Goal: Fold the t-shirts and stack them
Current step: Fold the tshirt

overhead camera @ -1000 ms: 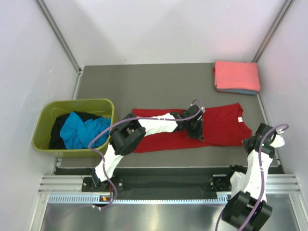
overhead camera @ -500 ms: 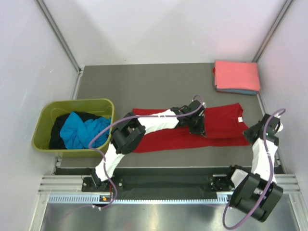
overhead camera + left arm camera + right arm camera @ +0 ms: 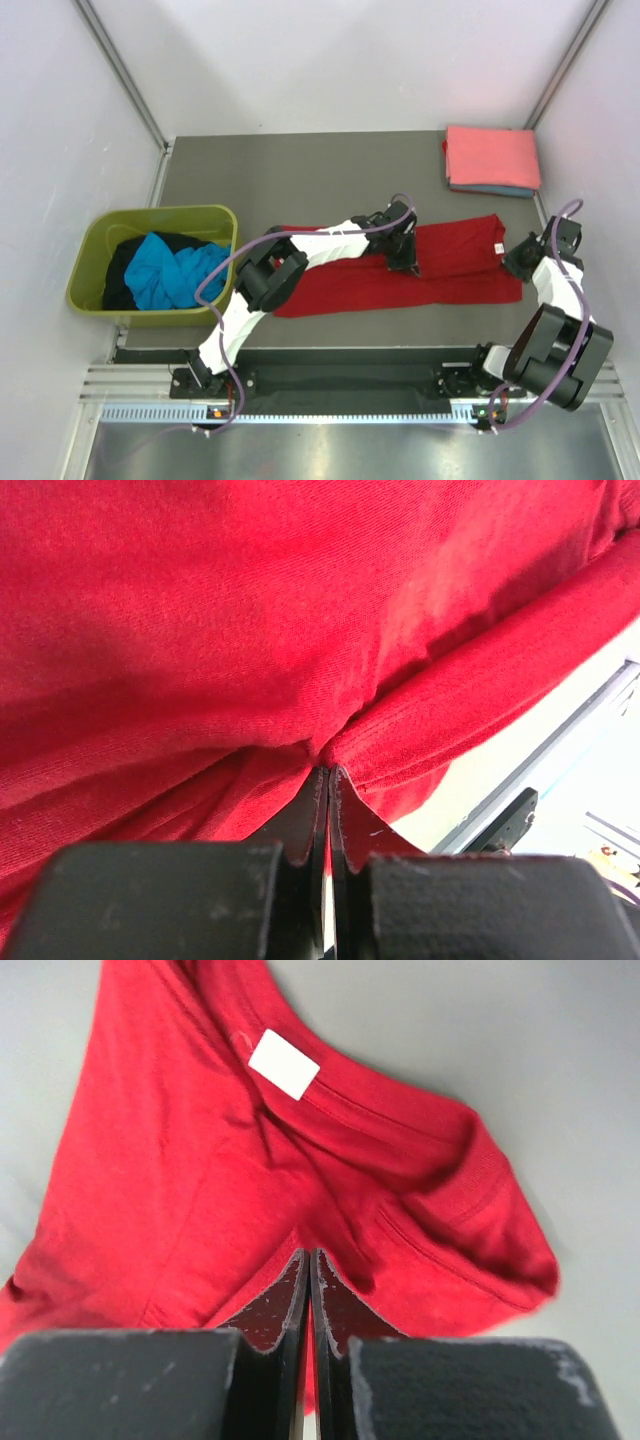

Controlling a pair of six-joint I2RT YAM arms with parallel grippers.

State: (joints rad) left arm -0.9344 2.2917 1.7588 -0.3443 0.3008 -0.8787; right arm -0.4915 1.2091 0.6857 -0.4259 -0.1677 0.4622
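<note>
The bright red t-shirt (image 3: 340, 285) lies stretched left to right across the dark table, partly folded along its length. My left gripper (image 3: 402, 250) is over the shirt's middle, and in the left wrist view its jaws (image 3: 328, 770) are shut on a pinch of red cloth (image 3: 250, 610). My right gripper (image 3: 518, 262) is at the shirt's right end by the collar. In the right wrist view it (image 3: 308, 1252) is shut on red cloth (image 3: 180, 1160) below the white neck label (image 3: 284, 1064). A folded salmon-pink shirt (image 3: 492, 155) lies on a blue one (image 3: 500, 189) at the back right.
An olive-green tub (image 3: 95, 245) stands at the left edge and holds a crumpled turquoise shirt (image 3: 175, 268) and a black one (image 3: 118, 275). White walls close in the table on three sides. A metal rail (image 3: 330, 380) runs along the near edge.
Both grippers have moved toward the back of the table with red cloth in them. The right arm swung furthest, drawing the shirt's near right edge back.
</note>
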